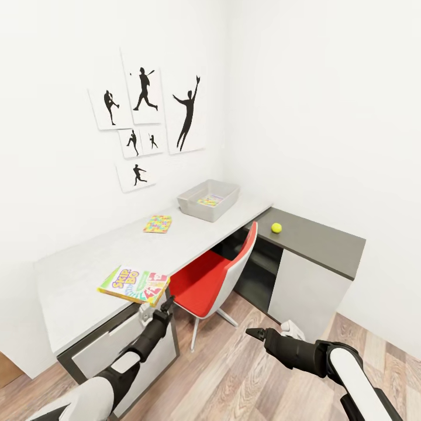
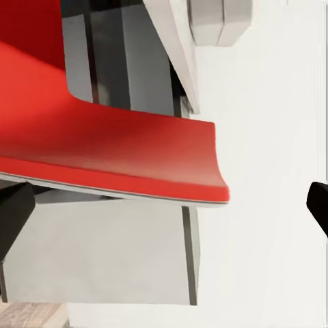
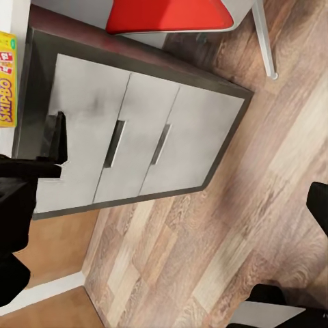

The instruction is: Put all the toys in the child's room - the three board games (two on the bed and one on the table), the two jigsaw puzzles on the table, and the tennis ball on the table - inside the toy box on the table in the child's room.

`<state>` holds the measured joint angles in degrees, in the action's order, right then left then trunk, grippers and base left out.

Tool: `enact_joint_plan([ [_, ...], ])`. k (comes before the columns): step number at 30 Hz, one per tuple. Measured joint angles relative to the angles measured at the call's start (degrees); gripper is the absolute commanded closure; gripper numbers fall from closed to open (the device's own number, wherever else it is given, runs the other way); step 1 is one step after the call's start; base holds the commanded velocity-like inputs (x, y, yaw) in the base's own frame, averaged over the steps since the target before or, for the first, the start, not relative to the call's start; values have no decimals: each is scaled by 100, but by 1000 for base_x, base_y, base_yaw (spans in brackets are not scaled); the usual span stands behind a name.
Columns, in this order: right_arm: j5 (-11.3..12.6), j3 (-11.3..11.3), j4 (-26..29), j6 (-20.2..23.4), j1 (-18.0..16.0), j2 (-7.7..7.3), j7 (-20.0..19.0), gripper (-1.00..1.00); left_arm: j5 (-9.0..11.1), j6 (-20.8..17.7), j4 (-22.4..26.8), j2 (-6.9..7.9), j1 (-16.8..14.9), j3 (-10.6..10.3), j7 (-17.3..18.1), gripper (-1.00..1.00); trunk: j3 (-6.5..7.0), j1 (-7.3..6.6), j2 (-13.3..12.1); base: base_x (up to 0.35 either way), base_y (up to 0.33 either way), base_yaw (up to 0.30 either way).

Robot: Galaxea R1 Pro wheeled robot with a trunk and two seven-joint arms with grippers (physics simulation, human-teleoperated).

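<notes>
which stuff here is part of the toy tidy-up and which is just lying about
Part of the job:
- toy box, already holding a colourful flat item
- Skip-Bo game at the desk's near edge
- puzzle mid-desk
- tennis ball on the dark side unit

Just there:
- red chair
- wall pictures
- drawers

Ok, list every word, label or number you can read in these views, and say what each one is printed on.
"SKIP BO": on the board game box lying at the desk's front edge.
"SKIPBO": the same box's cover in the right wrist view, running sideways.
Jigsaw puzzle on the desk: bright pattern, no readable text.
Item inside the toy box: too small to read.
Wall posters: silhouettes, no words.
</notes>
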<state>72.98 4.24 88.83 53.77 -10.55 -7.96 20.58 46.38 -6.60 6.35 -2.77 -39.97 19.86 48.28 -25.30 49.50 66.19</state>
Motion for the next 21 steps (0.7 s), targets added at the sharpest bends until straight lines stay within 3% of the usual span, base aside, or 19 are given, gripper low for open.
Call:
enact_joint_plan([
  [3, 2, -3, -173, 4, -3, 0, -2, -100, 45, -26, 49, -50, -16, 331, -41, -100, 0, 0, 0, 0, 0, 0],
  [6, 6, -2, -303, 15, -4, 0, -7, -100, 80, -63, 63, -57, -17, 529, -46, -100, 0, 0, 0, 0, 0, 0],
  [12, 8, 4, -431, 25, -9, 0, -9, -100, 87, -608, 104, -27, -23, 559, -27, -100, 0, 0, 0, 0, 0, 0],
  [16, 4, 29, -571, 22, -6, 0, -9, -100, 95, -1148, 407, 99, -33, 563, -37, -100, 0, 0, 0, 0, 0, 0],
  [21, 0, 34, -651, 12, -4, 0, -8, -100, 153, -1414, 515, 141, -31, 642, -25, -100, 0, 0, 0, 0, 0, 0],
])
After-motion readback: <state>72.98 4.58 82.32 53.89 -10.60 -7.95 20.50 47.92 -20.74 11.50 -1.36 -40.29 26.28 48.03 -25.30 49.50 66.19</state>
